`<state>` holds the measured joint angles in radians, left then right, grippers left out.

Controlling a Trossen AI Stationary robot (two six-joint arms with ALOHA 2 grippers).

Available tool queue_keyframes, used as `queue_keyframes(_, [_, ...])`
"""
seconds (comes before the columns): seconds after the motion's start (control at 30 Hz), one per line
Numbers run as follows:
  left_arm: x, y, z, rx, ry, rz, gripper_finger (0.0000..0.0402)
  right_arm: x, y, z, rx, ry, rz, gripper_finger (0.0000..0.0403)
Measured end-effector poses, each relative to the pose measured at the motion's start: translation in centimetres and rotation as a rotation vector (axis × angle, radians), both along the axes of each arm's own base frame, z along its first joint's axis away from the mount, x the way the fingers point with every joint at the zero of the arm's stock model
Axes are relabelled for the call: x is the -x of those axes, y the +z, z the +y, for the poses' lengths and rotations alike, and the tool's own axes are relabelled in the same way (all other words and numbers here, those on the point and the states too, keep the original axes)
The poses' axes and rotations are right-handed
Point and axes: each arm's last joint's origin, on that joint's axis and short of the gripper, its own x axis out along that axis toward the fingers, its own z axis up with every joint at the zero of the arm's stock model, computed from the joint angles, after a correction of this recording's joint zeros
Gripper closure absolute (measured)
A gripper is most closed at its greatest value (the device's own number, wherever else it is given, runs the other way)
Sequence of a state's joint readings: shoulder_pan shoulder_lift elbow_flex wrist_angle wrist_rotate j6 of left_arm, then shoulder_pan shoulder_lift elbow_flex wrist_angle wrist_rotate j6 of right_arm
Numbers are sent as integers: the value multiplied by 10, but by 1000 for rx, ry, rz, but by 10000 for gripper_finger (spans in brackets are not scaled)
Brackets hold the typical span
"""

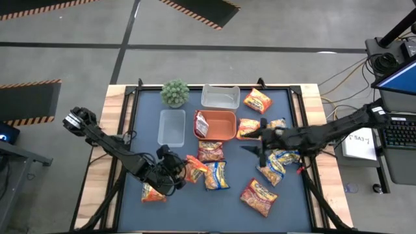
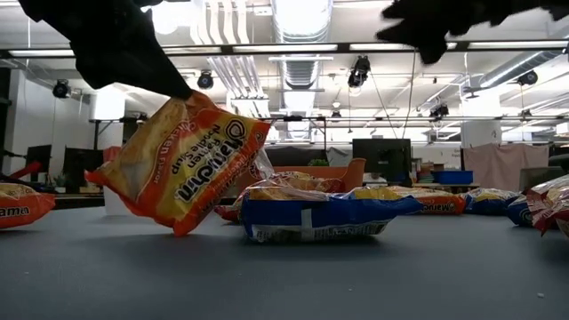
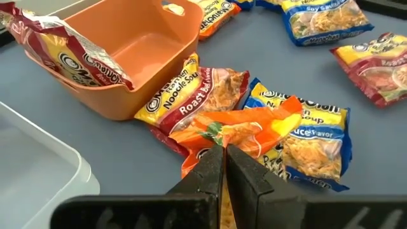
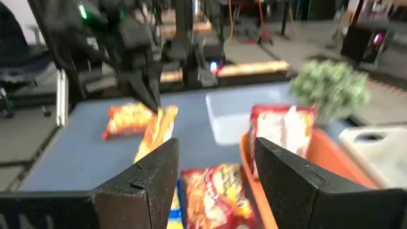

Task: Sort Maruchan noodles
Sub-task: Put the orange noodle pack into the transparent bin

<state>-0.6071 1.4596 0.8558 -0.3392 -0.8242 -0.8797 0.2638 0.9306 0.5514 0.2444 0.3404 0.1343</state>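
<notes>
Left tool (image 3: 224,166) clenched on orange noodle packet (image 3: 245,130), lifted off bench (image 1: 149,107), dangling tilted. Light, crinkly, slippery; edge pinch suits. Right tool (image 4: 216,165) released, empty, hovering.

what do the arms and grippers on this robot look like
Both arms are dark, nearly black, jointed links with thin cabling along them. The left gripper ends in two flat, matte black fingers that taper like wedges. The right gripper has broader, blocky black fingers with angled inner faces. No logos or markings are readable on either.
</notes>
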Motion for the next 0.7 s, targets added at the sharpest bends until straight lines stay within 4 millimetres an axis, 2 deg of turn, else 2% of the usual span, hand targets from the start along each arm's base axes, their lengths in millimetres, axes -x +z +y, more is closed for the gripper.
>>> queue_keyframes(0.13, [-1, -2, -1, -11, -4, 11, 401, -31, -26, 8, -7, -4, 24, 209])
queue_keyframes(0.27, [-1, -3, -1, -13, -6, 14, 401, -62, -39, 16, -24, -11, 54, 209])
queue_keyframes(0.47, [-1, -3, -1, -14, -7, 17, 401, -107, -46, 28, -34, -8, 96, 209])
queue_keyframes(0.7, [0, -4, -1, -21, -13, 23, 401, -144, -45, 41, -111, 67, 186, 209])
